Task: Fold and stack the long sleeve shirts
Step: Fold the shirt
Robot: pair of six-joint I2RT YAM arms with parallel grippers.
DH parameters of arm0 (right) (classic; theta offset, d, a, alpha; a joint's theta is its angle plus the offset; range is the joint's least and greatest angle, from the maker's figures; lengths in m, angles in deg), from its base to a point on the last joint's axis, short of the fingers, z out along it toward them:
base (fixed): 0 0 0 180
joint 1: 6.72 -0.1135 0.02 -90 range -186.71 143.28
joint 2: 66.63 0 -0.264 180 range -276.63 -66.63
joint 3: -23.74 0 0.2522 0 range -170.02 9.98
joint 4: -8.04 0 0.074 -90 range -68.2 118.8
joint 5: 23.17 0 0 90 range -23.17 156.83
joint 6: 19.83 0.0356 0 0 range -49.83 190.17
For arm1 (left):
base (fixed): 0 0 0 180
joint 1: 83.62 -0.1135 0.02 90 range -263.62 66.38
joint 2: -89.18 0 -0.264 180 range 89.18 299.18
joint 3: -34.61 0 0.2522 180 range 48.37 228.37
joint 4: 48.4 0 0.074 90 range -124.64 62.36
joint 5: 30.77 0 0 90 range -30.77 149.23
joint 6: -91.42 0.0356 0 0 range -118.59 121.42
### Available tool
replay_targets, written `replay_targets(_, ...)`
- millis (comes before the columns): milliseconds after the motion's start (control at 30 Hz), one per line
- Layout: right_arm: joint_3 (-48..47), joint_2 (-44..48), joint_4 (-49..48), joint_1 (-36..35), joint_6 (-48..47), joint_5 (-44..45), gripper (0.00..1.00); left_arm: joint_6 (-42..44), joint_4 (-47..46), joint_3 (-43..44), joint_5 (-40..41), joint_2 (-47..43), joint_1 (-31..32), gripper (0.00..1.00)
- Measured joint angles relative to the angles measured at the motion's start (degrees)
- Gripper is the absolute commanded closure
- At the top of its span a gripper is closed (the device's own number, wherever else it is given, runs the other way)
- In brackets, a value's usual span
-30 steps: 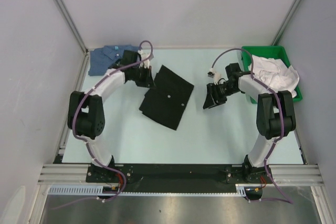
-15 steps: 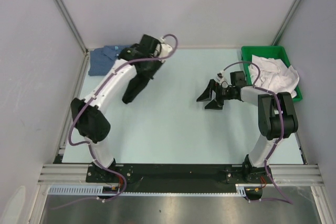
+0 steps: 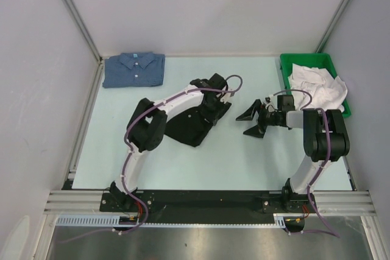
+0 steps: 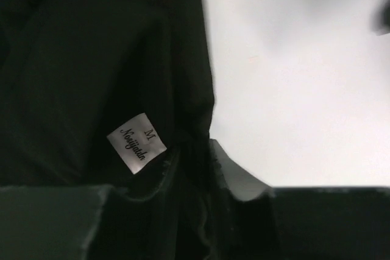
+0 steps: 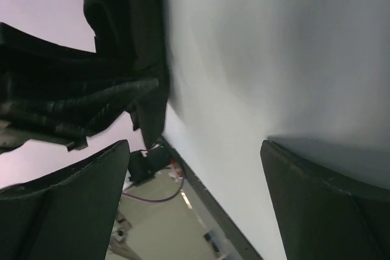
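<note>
The black shirt (image 3: 190,126) lies bunched and partly folded at the table's middle. My left gripper (image 3: 213,105) is shut on its right edge. In the left wrist view the black cloth (image 4: 91,65) fills the left side, with a white size label (image 4: 136,143), and is pinched between my jaws (image 4: 201,172). The blue shirt (image 3: 134,69) lies folded at the back left corner. My right gripper (image 3: 248,120) is wide open and empty, just right of the black shirt; its fingers (image 5: 61,205) frame bare table.
A green bin (image 3: 283,68) at the back right holds crumpled white cloth (image 3: 317,84). The left arm (image 3: 164,105) arches over the black shirt. Grey walls enclose the table on three sides.
My left gripper lifted the black shirt toward the back left, then swung it right to the middle, uncovering the blue shirt. My right gripper shifted slightly and stays open.
</note>
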Motion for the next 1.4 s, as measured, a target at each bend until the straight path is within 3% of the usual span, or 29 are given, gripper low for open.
replay_targets(133, 2.0, 0.9, -1.4, -0.2, 3.2, 0.2, 0.07, -1.4, -2.1, -0.5, -8.4, -2.5, -0.2, 0.34)
replay_targets(300, 2.7, 0.4, -7.2, -3.3, 8.8, 2.1, 0.11, -0.6, -4.3, -9.6, -20.8, -13.6, -3.8, 0.31)
replay_targets(533, -0.8, -7.0, -20.1, -11.7, 19.1, 4.1, 0.23, 2.2, -8.0, -23.3, -26.3, -29.5, -21.7, 0.27)
replay_targets(633, -3.5, -10.3, -23.3, -14.5, 21.8, 6.0, 0.51, 2.7, -8.4, -26.8, -26.4, -32.1, -26.2, 0.26)
replay_targets(667, -4.2, -11.5, -23.8, -15.3, 22.6, 6.7, 0.71, 2.6, -8.5, -27.7, -26.4, -32.5, -27.2, 0.26)
replay_targets(733, -4.9, -13.0, -23.7, -16.2, 22.8, 7.1, 0.96, 2.6, -8.8, -29.2, -26.6, -32.9, -29.0, 0.27)
replay_targets(767, -5.4, -13.7, -22.2, -16.3, 22.0, 7.6, 1.0, 2.6, -9.0, -29.9, -26.7, -32.9, -30.0, 0.27)
replay_targets(933, -13.4, -16.0, -8.2, -13.2, 9.6, 6.7, 1.0, 4.3, -11.5, -35.0, -27.5, -33.2, -33.4, 0.34)
replay_targets(1067, -29.9, -22.0, 10.1, -9.7, -7.0, 6.0, 1.0, 7.2, -13.6, -40.0, -27.9, -32.8, -32.5, 0.38)
replay_targets(1200, -39.0, -25.1, 21.9, -8.6, -19.2, 7.0, 1.0, 6.4, -16.8, -39.6, -29.7, -28.0, -31.9, 0.39)
replay_targets(1400, -45.1, -27.0, 30.7, -9.6, -30.0, 8.3, 1.0, -1.7, -25.1, -35.5, -32.7, -17.8, -31.9, 0.38)
